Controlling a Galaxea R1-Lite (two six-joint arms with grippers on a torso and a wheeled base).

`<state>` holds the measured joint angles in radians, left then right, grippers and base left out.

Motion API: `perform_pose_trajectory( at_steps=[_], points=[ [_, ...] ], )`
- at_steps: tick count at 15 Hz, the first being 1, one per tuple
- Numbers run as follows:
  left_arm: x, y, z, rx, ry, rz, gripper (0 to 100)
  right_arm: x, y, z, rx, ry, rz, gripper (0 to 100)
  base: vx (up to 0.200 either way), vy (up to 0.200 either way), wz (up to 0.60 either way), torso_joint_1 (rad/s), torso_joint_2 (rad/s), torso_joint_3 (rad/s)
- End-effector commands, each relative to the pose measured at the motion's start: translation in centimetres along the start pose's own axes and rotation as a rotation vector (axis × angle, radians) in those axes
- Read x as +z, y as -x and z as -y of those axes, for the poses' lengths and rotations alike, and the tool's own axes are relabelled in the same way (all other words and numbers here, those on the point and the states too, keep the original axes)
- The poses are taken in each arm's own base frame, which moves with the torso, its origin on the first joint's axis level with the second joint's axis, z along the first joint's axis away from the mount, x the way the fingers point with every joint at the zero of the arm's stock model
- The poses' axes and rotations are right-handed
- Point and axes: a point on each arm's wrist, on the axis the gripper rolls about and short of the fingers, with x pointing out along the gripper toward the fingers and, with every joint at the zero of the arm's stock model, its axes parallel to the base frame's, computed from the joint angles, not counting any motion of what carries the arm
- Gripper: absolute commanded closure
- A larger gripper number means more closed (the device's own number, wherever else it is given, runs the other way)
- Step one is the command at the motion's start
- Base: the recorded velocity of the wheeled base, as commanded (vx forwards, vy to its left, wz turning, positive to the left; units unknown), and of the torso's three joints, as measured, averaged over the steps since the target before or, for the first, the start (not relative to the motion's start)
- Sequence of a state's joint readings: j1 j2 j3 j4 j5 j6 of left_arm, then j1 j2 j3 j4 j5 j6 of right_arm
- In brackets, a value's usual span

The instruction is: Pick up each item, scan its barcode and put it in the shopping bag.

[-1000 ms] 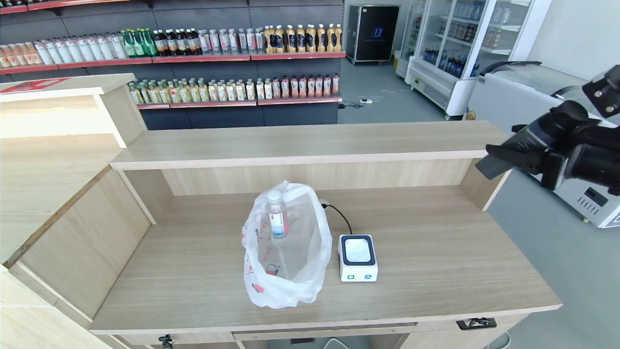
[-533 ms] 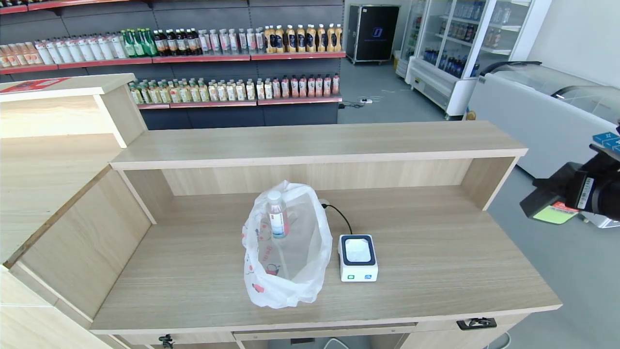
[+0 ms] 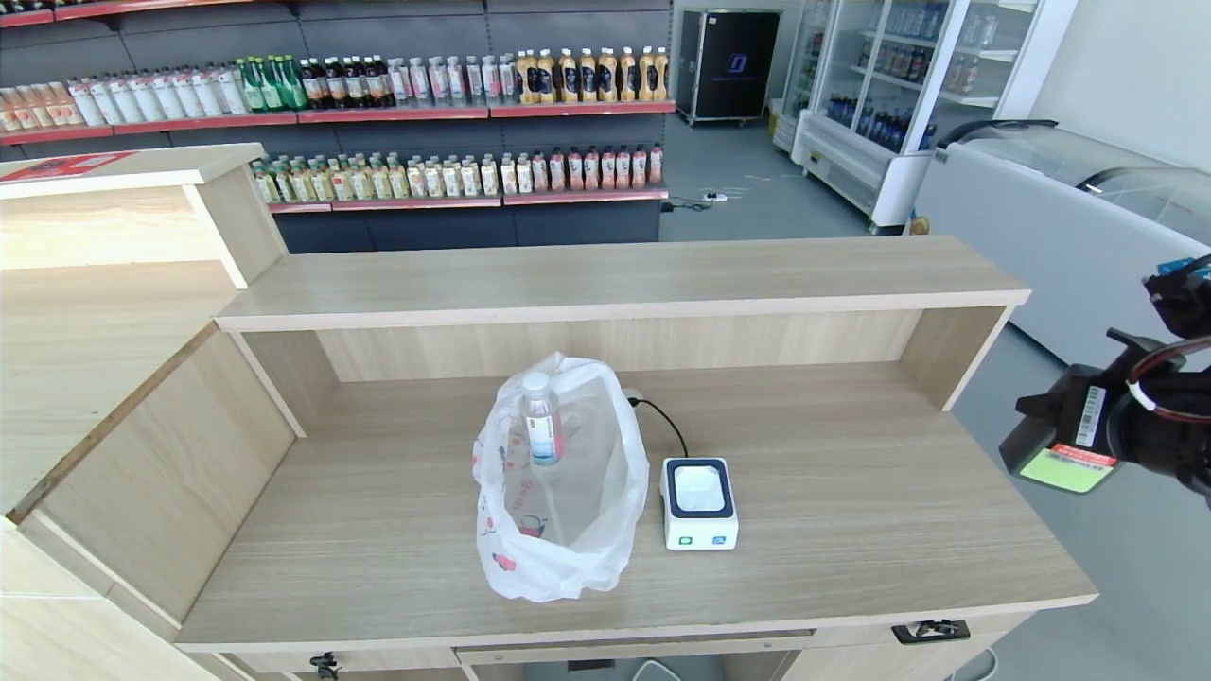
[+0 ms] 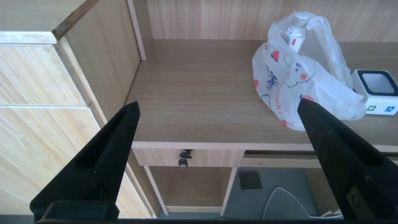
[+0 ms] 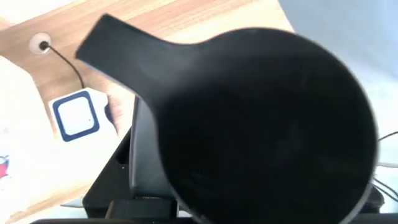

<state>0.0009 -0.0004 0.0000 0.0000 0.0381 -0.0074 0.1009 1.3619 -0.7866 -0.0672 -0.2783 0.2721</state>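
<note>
Bottle (image 3: 540, 416) lower half kinda blurred behind shopping bag (image 3: 568, 558) film. Scanner (image 4: 378, 92) clipped at edge in left wrist view, clear of dark round part (image 5: 261, 118) in right wrist view.

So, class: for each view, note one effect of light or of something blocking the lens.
Head view: the scanner window shines white; the shopping bag casts barely any shadow. Left wrist view: the left gripper's fingers read as dark silhouettes. Right wrist view: a black rounded shape near the lens hides much of the counter.

Left tool (image 4: 217, 104) spread wide; right arm (image 3: 1159, 430) out right, high.
</note>
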Motion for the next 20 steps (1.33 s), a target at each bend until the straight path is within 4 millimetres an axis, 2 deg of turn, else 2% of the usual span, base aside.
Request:
perform_pose_trajectory(
  at_steps=[1, 4, 6, 9, 10, 14, 17, 20],
  points=[
    [0.0, 0.0, 0.0, 0.001, 0.0, 0.0, 0, 0.3, 0.6, -1.3, 0.06, -0.002, 0.014, 100, 0.0, 0.0, 0.6, 0.002, 0.01, -0.002],
    [0.0, 0.0, 0.0, 0.001, 0.0, 0.0, 0, 0.6, 1.5, -3.0, 0.155, -0.06, 0.025, 100, 0.0, 0.0, 0.6, 0.004, 0.0, 0.002],
    [0.0, 0.0, 0.0, 0.001, 0.0, 0.0, 0, 0.5, 1.9, -4.4, 0.246, -0.207, -0.01, 100, 0.0, 0.0, 0.0, 0.0, 0.0, 0.0],
    [0.0, 0.0, 0.0, 0.001, 0.0, 0.0, 0, 0.0, 1.7, -4.7, 0.362, -0.328, -0.107, 100, 0.0, 0.0, 0.0, 0.0, 0.0, 0.0],
    [0.0, 0.0, 0.0, 0.001, 0.0, 0.0, 0, 0.0, 1.2, -5.0, 0.371, -0.415, -0.135, 100, 0.0, 0.0, 0.0, 0.0, 0.0, 0.0],
    [0.0, 0.0, 0.0, 0.001, 0.0, 0.0, 0, -0.1, -1.4, -5.0, 0.304, -0.522, -0.169, 100, 0.0, 0.0, 0.0, 0.0, 0.0, 0.0],
    [0.0, 0.0, 0.0, 0.001, 0.0, 0.0, 0, -0.8, -3.8, -4.3, 0.221, -0.572, -0.212, 100, 0.0, 0.0, 0.0, 0.0, 0.0, 0.0],
    [0.0, 0.0, 0.0, 0.001, 0.0, 0.0, 0, -2.1, -5.7, -4.6, 0.172, -0.563, -0.269, 100, 0.0, 0.0, 0.0, 0.0, 0.0, 0.0]
  ],
)
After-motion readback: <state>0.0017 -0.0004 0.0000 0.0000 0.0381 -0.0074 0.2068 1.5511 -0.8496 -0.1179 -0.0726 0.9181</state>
